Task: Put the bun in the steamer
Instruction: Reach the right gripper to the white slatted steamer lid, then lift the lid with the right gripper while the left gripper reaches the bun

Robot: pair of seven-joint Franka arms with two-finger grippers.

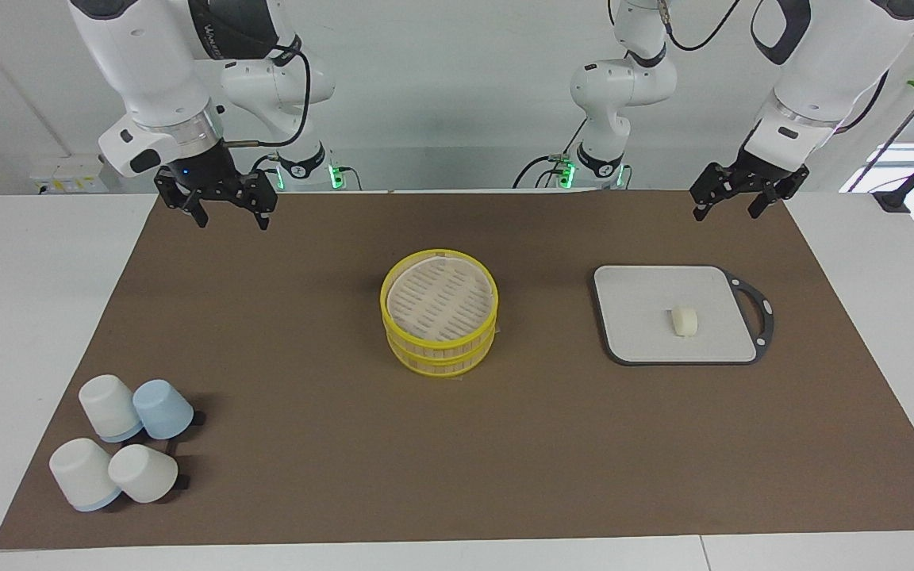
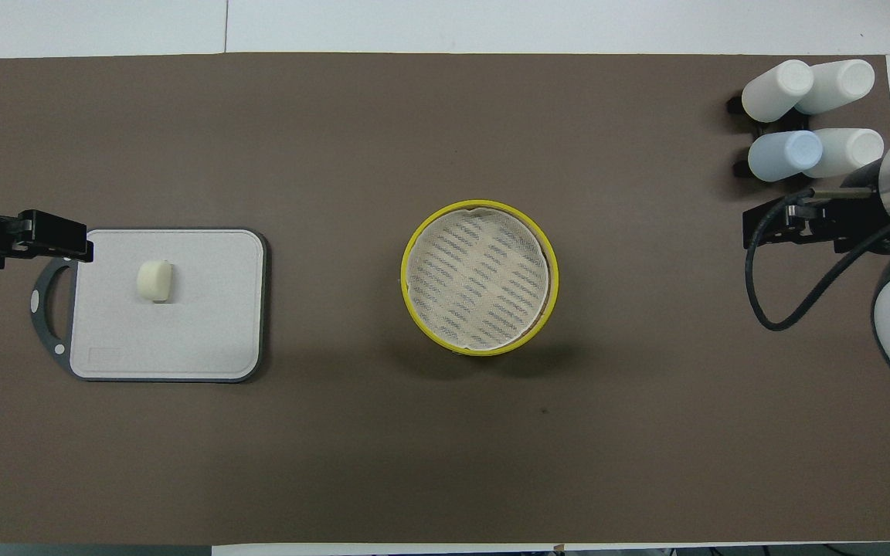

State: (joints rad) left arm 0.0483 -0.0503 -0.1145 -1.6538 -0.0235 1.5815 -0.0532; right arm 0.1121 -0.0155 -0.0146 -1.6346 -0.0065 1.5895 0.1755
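One smooth cream bun (image 1: 684, 321) lies on grey board (image 1: 647, 349); left gripper (image 1: 737, 198), right gripper (image 1: 228, 210) agape, empty.

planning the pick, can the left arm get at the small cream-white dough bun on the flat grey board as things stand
Probably yes. The small cream-white dough bun lies alone on the flat grey board at the left arm's end of the table. The left gripper hangs open above the brown mat's edge beside that board, and nothing stands between them.

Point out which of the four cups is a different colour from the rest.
The light blue cup. The other three are white; it sits in the pair nearer the robots, on the side toward the steamer.
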